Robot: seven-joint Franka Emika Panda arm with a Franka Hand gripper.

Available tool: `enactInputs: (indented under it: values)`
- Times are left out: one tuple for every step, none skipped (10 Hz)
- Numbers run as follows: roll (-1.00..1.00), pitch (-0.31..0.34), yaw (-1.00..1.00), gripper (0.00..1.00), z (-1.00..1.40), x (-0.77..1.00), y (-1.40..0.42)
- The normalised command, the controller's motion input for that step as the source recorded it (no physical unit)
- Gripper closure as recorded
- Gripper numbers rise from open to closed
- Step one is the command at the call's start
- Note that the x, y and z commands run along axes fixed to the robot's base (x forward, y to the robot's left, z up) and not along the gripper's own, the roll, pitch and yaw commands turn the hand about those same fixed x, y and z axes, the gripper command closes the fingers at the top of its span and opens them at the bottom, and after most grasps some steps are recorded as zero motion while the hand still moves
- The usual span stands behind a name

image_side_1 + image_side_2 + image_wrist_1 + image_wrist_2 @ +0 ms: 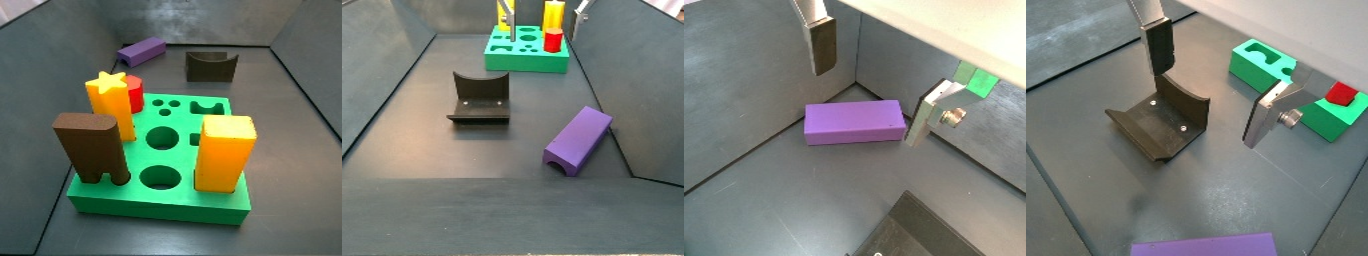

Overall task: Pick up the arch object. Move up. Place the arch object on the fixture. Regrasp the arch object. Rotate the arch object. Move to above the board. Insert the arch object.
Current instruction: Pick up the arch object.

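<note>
Nearest the lens in a side view stands the board (pixel 160 160), its green slab carrying a dark brown block (pixel 90 148), an orange-yellow block (pixel 226 152), a yellow star peg (pixel 110 100) and a red peg (pixel 132 95). Beyond it the fixture (pixel 210 65) sits empty on the grey floor (pixel 462 160), and the arch object (pixel 579 140) lies on its side near a wall, well apart from both. In both wrist views the gripper (pixel 878 85) hangs above the floor with its fingers (pixel 823 45) spread wide and nothing between them. Judging by this, no step is done: pickup, fixture placement, regrasp, rotation and insertion all remain.
</note>
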Motion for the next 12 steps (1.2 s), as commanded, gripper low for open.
enactInputs:
  values:
    - [0.00,0.000,0.00,0.00,-0.02,0.00,0.00]
    - [0.01,0.000,-0.23,0.00,-0.65,-0.13,0.28]
    - [0.00,0.000,-0.56,0.00,-0.68,-0.24,0.43]
    - [-0.04,0.044,-0.54,0.00,-0.71,-0.01,0.44]
    - [-0.15,0.006,-0.59,0.00,-0.67,-0.13,0.27]
    - [-0.19,0.003,-0.62,0.00,-0.72,-0.11,0.21]
    - [-0.15,0.050,-0.55,0.00,-0.77,0.00,0.31]
    - [-0.15,0.051,-0.56,0.00,-0.77,0.00,0.31]
    - [-0.17,0.040,-0.61,0.00,-0.74,0.00,0.26]
    - [-0.18,0.031,-0.63,0.00,-0.71,0.00,0.21]
    - [-0.20,0.030,-0.60,0.00,-0.70,-0.06,0.24]
    - [-0.28,0.000,-0.46,0.00,-0.58,-0.21,0.28]
